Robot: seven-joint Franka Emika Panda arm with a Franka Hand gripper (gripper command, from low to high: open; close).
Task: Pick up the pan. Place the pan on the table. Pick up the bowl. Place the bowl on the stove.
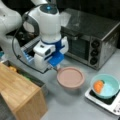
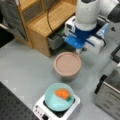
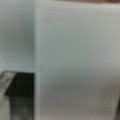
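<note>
Jaws of the gripper (image 1: 53, 67) sit low at the pan's stub handle, on the pan's left side in a front view; they are closed on the handle, though the wrist view shows only a pale blank surface up close.

Going left to right in a front view: the wooden block (image 1: 20, 92) fills the lower left corner, then comes the arm (image 1: 50, 27), then the pan (image 1: 70, 78) held above the grey worktop (image 1: 67, 105), with the toaster oven (image 1: 92, 35) behind it. Furthest right, the bowl (image 1: 105, 85), with an orange carrot-like item (image 1: 98, 86) inside, already sits on the stove (image 1: 106, 100). Both front views agree on this: pan (image 2: 67, 64) above the worktop, bowl (image 2: 59, 97) on the stove (image 2: 56, 108).

Risks, as I judge them: with the jaws clamped on the handle, any sideways drift of the arm would carry the pan toward the stove and could nudge the bowl off the burner. The arm also hangs near the wooden block, so a wide swing might clip it.
</note>
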